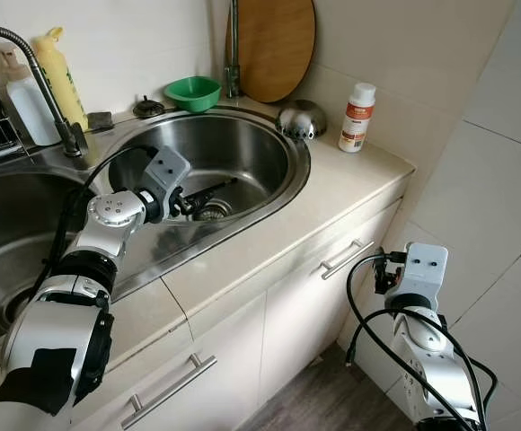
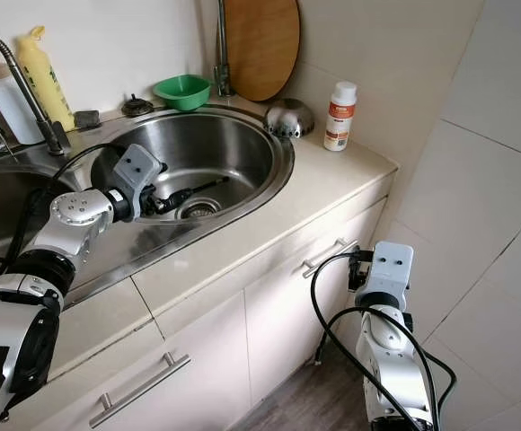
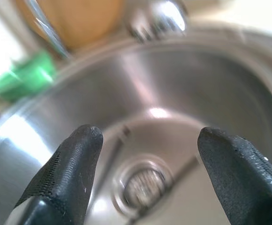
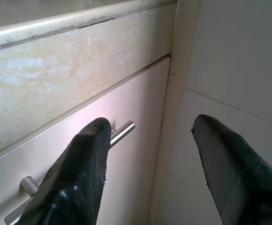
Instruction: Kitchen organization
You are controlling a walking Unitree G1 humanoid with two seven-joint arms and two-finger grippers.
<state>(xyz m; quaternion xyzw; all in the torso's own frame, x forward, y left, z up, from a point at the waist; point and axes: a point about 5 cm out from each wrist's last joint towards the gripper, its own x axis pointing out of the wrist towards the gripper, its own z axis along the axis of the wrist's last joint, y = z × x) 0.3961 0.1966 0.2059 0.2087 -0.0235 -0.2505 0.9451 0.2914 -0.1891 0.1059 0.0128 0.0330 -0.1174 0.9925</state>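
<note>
Two black fingers of the left gripper (image 3: 145, 154) are spreading wide, empty, above the round steel sink (image 1: 242, 148) (shiny, drain at bottom); the right gripper (image 4: 150, 164) is hanging open beside the cabinet handle (image 4: 122, 132).

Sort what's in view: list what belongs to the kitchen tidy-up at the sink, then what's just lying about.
In play: left gripper, open, held over the round sink basin above the drain strainer.

Lying about: green bowl, white bottle, yellow bottle, wooden board, metal colander, right gripper by the cabinet.
</note>
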